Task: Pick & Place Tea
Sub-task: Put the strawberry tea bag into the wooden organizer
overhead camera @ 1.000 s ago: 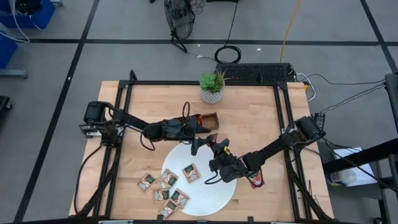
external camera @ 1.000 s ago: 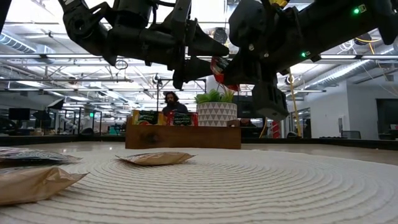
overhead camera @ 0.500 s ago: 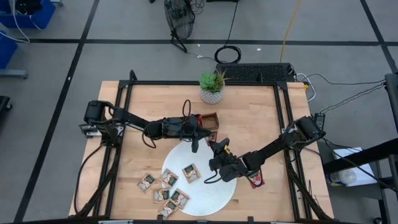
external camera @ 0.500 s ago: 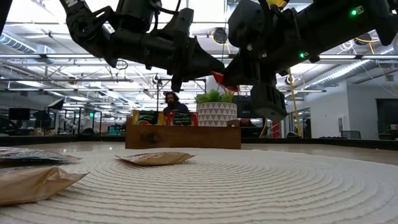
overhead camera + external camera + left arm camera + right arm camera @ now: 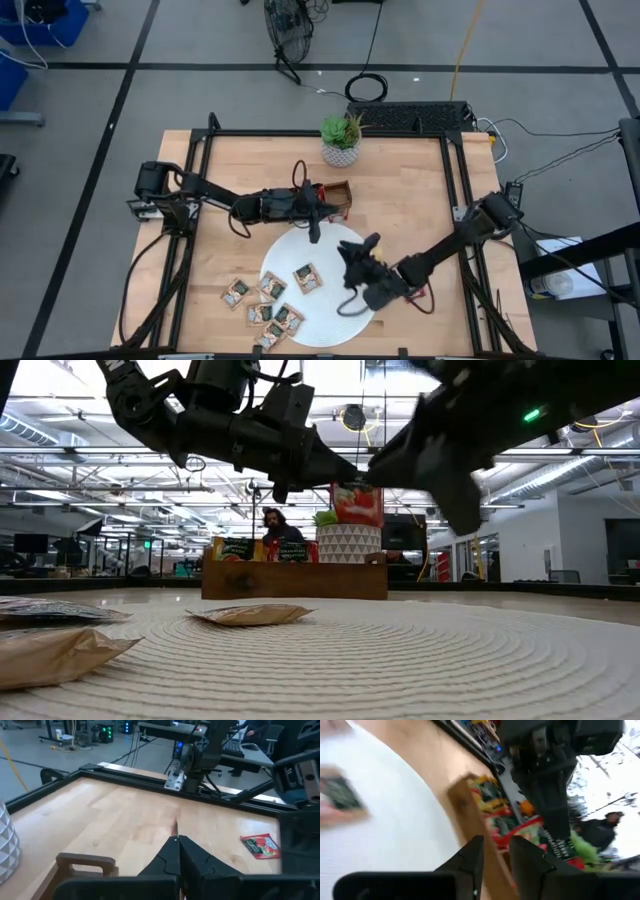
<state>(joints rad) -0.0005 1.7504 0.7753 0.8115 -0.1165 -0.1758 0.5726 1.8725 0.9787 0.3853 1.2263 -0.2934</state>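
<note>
A red tea sachet (image 5: 357,503) hangs from my left gripper (image 5: 327,212), which is shut on it just in front of the wooden tray (image 5: 338,192), over the far rim of the white plate (image 5: 335,305). My right gripper (image 5: 349,251) stands open over the plate, a little nearer than the sachet and apart from it. Several tan tea sachets (image 5: 307,277) lie flat on the plate's left part and on the table beside it. Another red sachet (image 5: 260,845) lies on the table under my right arm. My left gripper pinches the red sachet by its top edge (image 5: 345,486) between its two fingers. The fingers come nearly level from the table's left. The sachet hangs upright below the fingertips, clear of the plate; the left wrist view shows it edge-on (image 5: 176,826).
The wooden tray holds more sachets standing in its compartments (image 5: 262,549). A potted succulent (image 5: 341,140) stands at the table's far edge behind the tray. A black frame (image 5: 455,200) borders the table. A person (image 5: 277,525) sits in the room beyond.
My left gripper has shut on the red sachet that my right gripper held up. My right gripper has then opened, let go and drawn back toward the table's near edge, tipping as it went. The sachet now hangs from the left gripper alone.
</note>
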